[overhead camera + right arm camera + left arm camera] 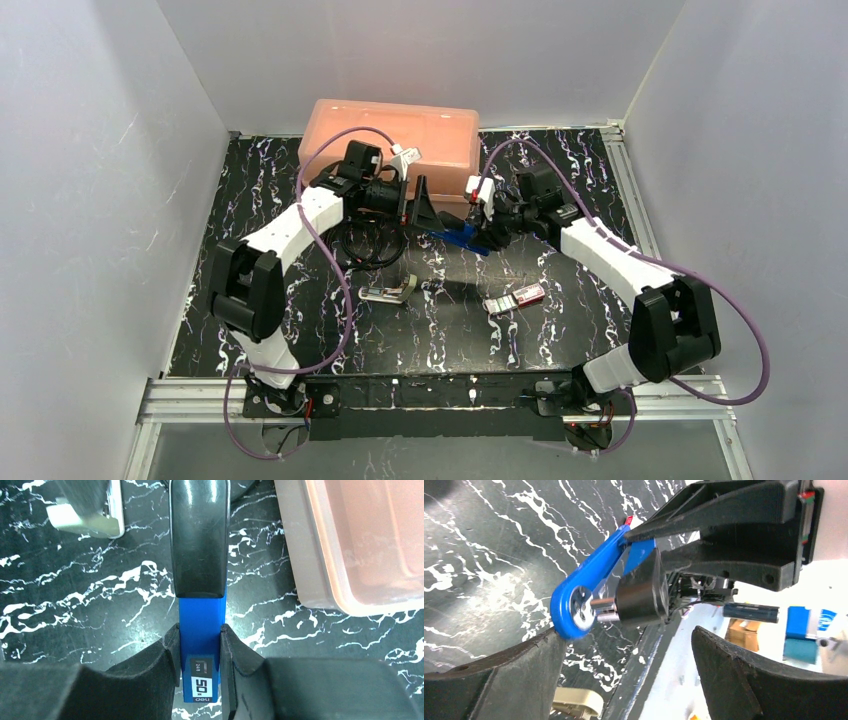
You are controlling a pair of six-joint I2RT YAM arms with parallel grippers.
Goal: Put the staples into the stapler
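Top external view: over the marbled table, the right gripper clamps the blue stapler; the left gripper stands spread wide at its mouth end. The staples lie on the table nearer the bases, apart from both grippers. The right should lower the stapler to the table while the left backs away.

I've got the blue stapler, black top, tilted, just in front of the orange bin. The staples, a tiny pink-red box with white tray showing, lie flat farther out front.
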